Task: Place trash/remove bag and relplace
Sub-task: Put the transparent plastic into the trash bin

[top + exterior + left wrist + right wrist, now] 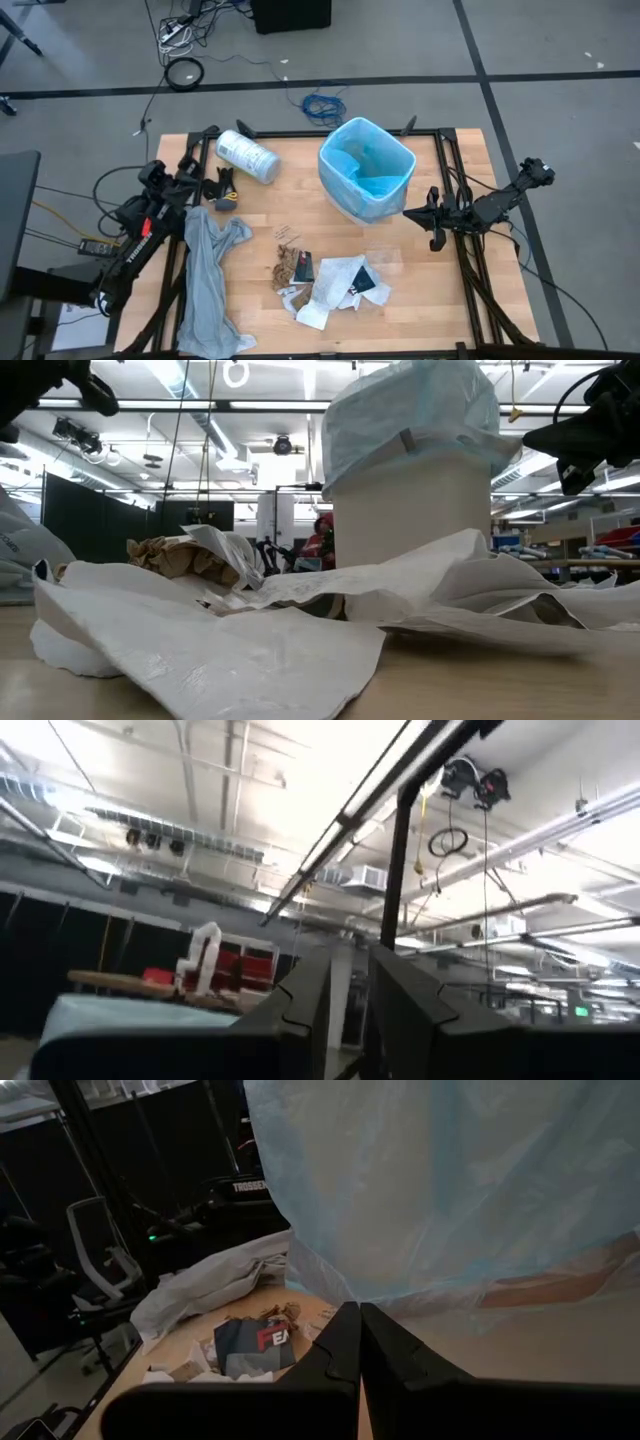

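While I'm standing here by the table, this is what each view gives me:

high view: the bin (366, 170) sits at the back middle of the wooden table (450, 300), lined with the light-blue bag (372, 165). The trash (330, 280) is a loose pile of white papers, brown wrapper and a dark packet near the front middle, well apart from the bin. A limp grey sheet (210, 285) lies along the left side, and a white printed roll (247, 156) lies back left. The left gripper (191, 184) hovers just beside the roll, above the top of the grey sheet. The right gripper (432, 215) sits just right of the bin, up near its rim.

low view: crumpled white paper (250, 630) fills the foreground, the brown wrapper (185, 560) behind it, then the bin (410, 510) with the bag (410, 410) folded over its rim. A dark piece of arm shows at each upper corner.

left wrist view: left fingers (410, 1010) point up at the ceiling, a narrow gap between them, nothing held.

right wrist view: right fingers (335, 1355) pressed together, empty, right next to the blue bag (450, 1180); the packet (255, 1345) lies on the table beyond.
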